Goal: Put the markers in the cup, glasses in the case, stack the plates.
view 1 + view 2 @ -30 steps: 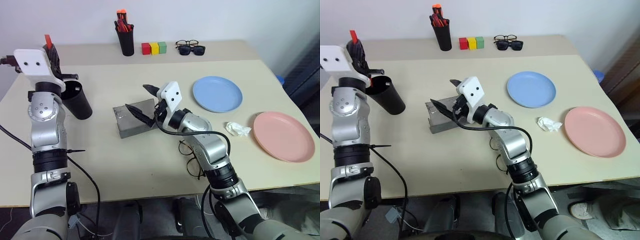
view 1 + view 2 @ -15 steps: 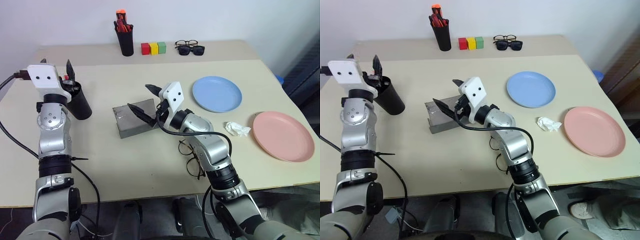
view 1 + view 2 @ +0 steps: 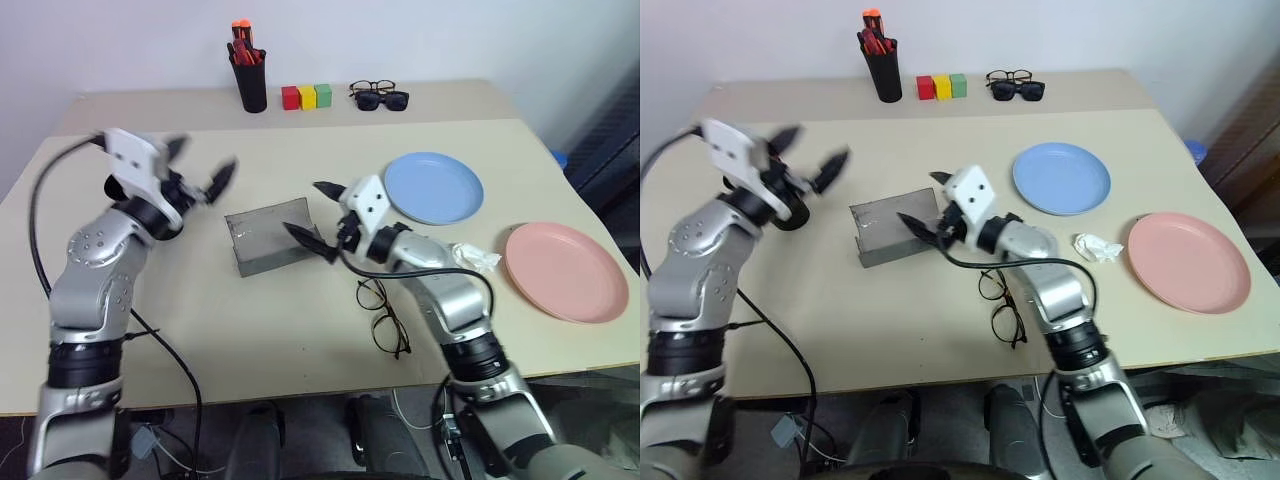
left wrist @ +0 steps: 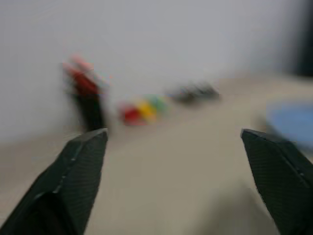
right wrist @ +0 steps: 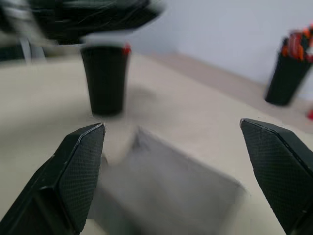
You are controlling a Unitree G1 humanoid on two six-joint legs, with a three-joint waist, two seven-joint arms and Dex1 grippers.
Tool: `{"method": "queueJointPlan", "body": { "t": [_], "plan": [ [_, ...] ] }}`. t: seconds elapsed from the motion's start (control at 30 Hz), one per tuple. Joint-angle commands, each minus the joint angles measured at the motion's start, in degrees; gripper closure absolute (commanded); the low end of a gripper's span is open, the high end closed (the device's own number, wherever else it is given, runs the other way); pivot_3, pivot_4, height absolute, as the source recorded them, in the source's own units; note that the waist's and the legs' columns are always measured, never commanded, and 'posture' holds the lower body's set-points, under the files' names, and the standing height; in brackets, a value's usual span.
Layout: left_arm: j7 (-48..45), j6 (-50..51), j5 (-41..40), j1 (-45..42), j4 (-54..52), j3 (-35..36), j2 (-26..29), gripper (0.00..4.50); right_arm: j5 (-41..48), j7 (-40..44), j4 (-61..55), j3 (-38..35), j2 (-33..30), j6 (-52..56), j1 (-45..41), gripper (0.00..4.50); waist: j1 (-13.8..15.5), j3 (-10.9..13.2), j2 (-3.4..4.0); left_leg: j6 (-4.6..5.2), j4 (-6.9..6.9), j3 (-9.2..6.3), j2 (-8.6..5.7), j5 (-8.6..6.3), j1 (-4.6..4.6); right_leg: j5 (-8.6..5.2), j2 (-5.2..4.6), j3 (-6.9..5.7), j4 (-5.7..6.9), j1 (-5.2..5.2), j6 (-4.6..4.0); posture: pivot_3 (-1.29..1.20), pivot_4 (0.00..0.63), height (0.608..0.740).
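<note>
Beside grey case (image 3: 268,238), your right gripper (image 3: 316,215) fingers spread, empty; left gripper (image 3: 200,170) likewise. Risk: right forearm sweeps wire-rimmed glasses (image 3: 384,318) off bench (image 3: 300,330).

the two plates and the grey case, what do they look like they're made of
The blue plate and pink plate look like matte plastic or melamine: flat even colour, soft raised rims, no glaze shine. The case looks rigid with a dull grey, perhaps fabric or leatherette, skin; its look leaves that open.
</note>
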Motion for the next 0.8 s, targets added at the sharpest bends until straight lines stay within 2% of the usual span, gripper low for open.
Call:
{"method": "queueJointPlan", "body": {
  "t": [0.03, 0.2, 0.43, 0.53, 0.77, 0.8],
  "plan": [
    [-4.31, 6.92, 1.11, -0.43, -1.62, -4.29, 4.04, 0.02, 2.23, 5.34, -4.79, -2.05, -5.17, 0.62, 0.5, 0.0, 0.03, 0.01, 0.0, 0.0, 0.0, -0.01, 0.0, 0.0, 0.0, -0.01, 0.02, -0.01, 0.0, 0.0, -0.01, 0.0, 0.15, 0.74],
    [-11.5, 8.89, 4.49, -1.44, 1.61, -11.12, 6.65, 0.02, 2.71, 8.23, -5.57, -4.16, -10.65, 1.32, 1.62, 0.0, 0.0, 0.02, 0.02, 0.02, 0.0, 0.0, 0.01, -0.01, 0.02, -0.02, 0.05, 0.01, -0.02, -0.01, -0.02, 0.0, 0.15, 0.74],
    [-18.1, 9.26, 10.52, -5.54, 9.41, -19.4, 5.75, 0.02, 2.28, 7.03, -7.74, -4.64, -11.29, 2.11, 3.49, 0.0, 0.14, 0.02, 0.01, 0.02, 0.01, 0.01, 0.0, -0.01, -0.02, -0.02, 0.04, 0.01, -0.04, 0.0, -0.02, 0.0, 0.15, 0.74],
    [-19.1, 7.34, 12.01, -6.15, 11.31, -19.52, 4.76, 0.71, 2.21, 6.07, -9.45, -4.64, -11.07, 2.78, 4.88, 0.0, 0.02, 0.02, 0.01, 0.02, 0.01, 0.02, 0.01, -0.01, 0.0, -0.02, 0.04, 0.02, -0.04, 0.0, -0.01, 0.0, 0.15, 0.74],
    [-26.81, 0.51, 13.11, -5.01, 9.92, -19.32, 5.42, 4.22, 1.96, 5.14, -11.66, -5.58, -12.47, 4.42, 6.73, 0.0, 0.15, 0.03, 0.02, 0.02, 0.04, 0.02, 0.01, -0.01, -0.02, -0.02, 0.03, 0.02, -0.03, -0.01, -0.01, 0.0, 0.15, 0.74],
    [-28.02, -0.45, 13.49, -4.91, 9.76, -19.56, 5.65, 4.43, 1.97, 5.0, -11.74, -5.81, -12.81, 4.73, 6.84, 0.0, 0.18, 0.03, 0.02, 0.02, 0.04, 0.02, 0.01, -0.01, -0.02, -0.02, 0.03, 0.02, -0.04, -0.01, -0.01, 0.0, 0.15, 0.74]
  ]
}}
